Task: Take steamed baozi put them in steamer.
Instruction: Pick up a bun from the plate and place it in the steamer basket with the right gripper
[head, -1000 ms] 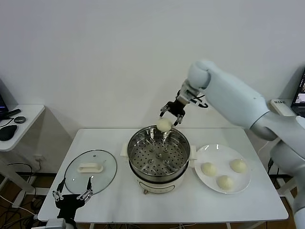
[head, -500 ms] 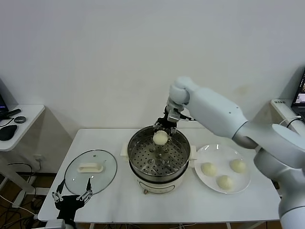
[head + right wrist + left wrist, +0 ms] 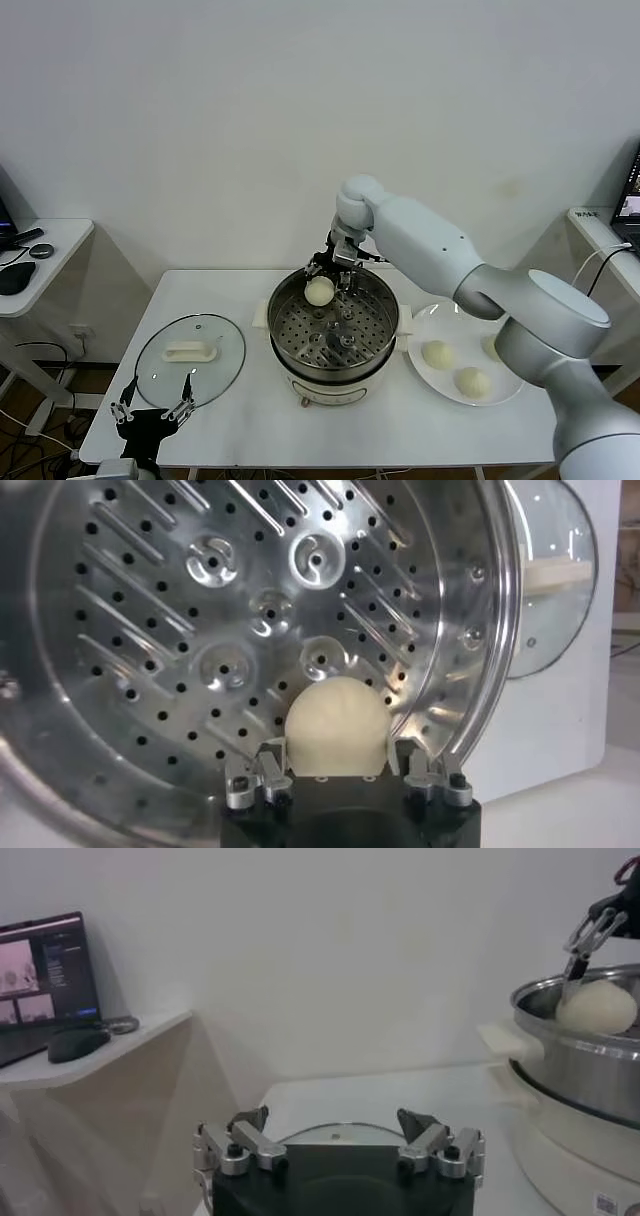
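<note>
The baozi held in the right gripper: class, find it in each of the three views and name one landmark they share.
Head view: baozi above the steamer's far left part.
Left wrist view: baozi at the far edge, above the steamer rim.
Right wrist view: baozi low centre, between the fingers.
Shared landmark: the steamer.

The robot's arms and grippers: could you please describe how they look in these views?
The right arm has smooth, glossy white rounded shells with a ball-like joint, ending in a dark wrist section. The right gripper and left gripper share one design: a black body carrying silver metal finger links with black screws and dark tips. A thin cable runs near the right wrist.
</note>
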Robot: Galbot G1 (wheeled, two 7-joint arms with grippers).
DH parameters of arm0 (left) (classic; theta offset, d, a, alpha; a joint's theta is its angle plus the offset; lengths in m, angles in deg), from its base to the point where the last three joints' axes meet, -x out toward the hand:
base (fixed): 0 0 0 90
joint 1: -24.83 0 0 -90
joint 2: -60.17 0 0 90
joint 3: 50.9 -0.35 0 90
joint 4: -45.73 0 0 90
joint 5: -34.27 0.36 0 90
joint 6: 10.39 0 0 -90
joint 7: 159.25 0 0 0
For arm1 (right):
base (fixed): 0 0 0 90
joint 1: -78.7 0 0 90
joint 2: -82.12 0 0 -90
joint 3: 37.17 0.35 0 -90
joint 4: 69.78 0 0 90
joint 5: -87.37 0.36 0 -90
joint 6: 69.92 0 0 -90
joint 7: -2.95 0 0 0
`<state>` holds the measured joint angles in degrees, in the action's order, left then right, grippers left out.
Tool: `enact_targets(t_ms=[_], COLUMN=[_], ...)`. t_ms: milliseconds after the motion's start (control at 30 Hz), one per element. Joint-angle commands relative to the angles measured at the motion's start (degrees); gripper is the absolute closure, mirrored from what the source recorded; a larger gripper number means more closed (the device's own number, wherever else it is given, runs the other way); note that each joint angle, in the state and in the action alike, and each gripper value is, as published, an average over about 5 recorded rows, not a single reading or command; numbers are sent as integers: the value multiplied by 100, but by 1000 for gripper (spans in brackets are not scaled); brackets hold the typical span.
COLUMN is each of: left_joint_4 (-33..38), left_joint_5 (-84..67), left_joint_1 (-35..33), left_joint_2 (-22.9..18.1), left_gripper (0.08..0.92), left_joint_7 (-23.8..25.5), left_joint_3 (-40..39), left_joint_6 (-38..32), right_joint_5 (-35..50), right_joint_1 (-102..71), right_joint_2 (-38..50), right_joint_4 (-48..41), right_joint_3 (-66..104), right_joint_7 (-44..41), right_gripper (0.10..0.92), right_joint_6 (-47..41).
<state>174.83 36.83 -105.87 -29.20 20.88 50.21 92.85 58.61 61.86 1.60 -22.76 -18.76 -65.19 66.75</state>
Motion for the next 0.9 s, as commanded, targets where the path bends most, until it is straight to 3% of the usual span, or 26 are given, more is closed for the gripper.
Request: enact_targets(t_ms=[33,367,567,700,900], left_joint_4=[-21,-50,-53,-55,-49], left_joint_5=[-2,0,0,2,4], left_joint_1=[-3,19,23,20,21], left_joint_2=[0,-8,-10,-18,-10], left_gripper=[177,177,177,177,177], left_joint_7=[-1,1,10,11,15], left_joint_3=[-3,-26,-33,-37,-31], left_joint_6=[2,2,8,10,11], right_joint_5=[-241,-229,-121,207,1265], right_joint_1=[-69,-57,-62,4,348], right_joint_2=[-203,-73,-18,108,630], right_joint_4=[-322,-347,-292,-115,641], right_joint_3=[78,120,83,-8,98], right_joint_7=[231,181,161,-24,-666], right_gripper=[397,397,290,214,203], right_joint_6=[72,72,66,-62,-911])
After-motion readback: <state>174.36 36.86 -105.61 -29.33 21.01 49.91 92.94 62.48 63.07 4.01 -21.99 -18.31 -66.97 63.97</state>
